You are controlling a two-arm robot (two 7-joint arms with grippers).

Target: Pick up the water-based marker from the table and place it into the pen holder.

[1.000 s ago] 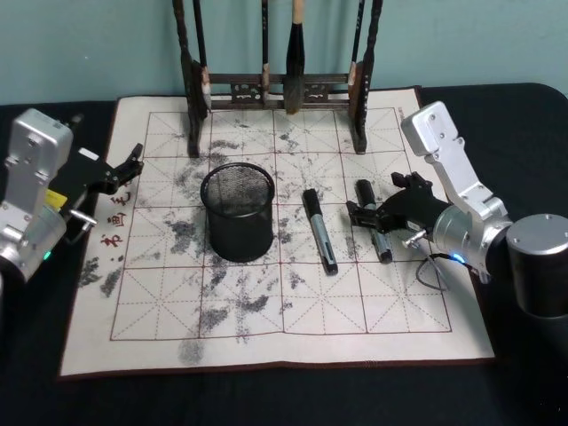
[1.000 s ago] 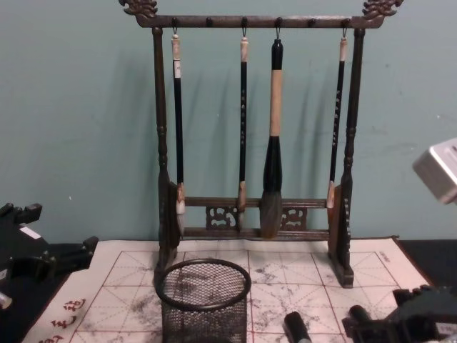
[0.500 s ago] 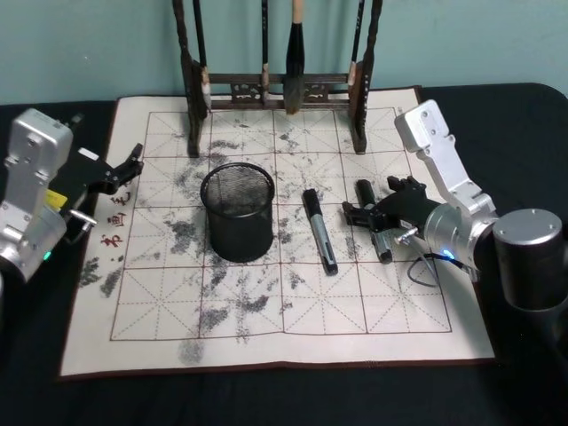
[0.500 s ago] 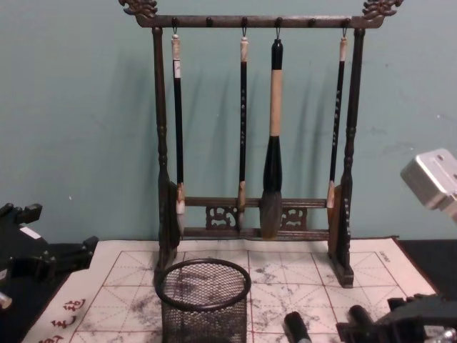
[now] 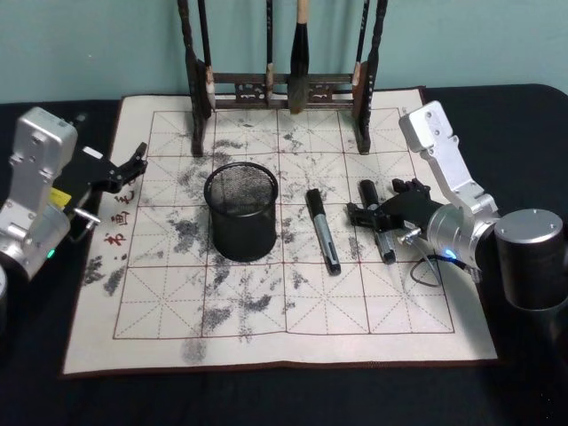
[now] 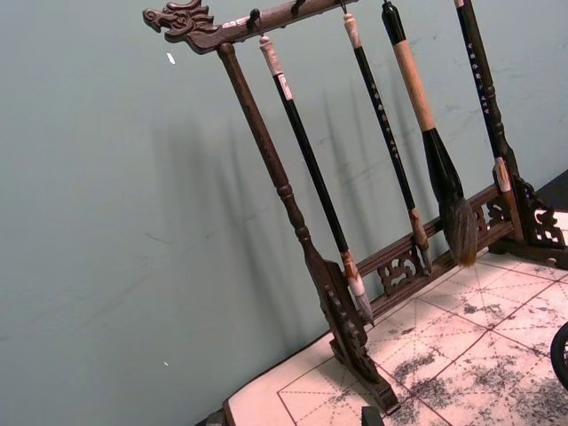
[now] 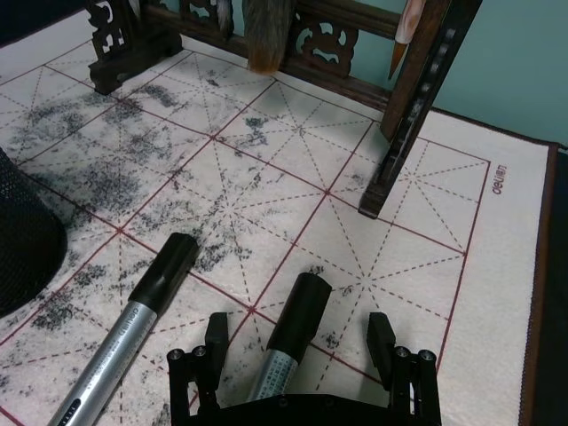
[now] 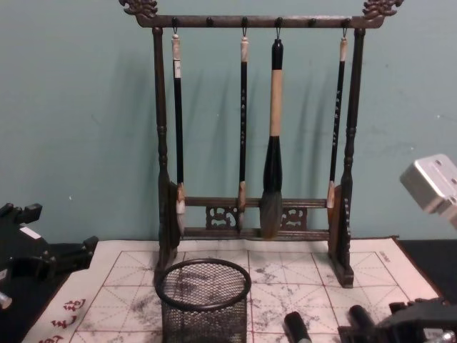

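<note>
The pen holder [image 5: 241,222] is showing black wire mesh. Under it, the cream mat [image 5: 293,330] is displaying a red grid and grey ink smudges.

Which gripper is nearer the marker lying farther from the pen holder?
Right. The right gripper straddles that marker; the left gripper sits well beyond the pen holder.

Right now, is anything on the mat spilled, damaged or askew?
Only grey ink smudges across the mat, likely old stains. The pen holder stands upright; left marker and right marker lie flat.
</note>
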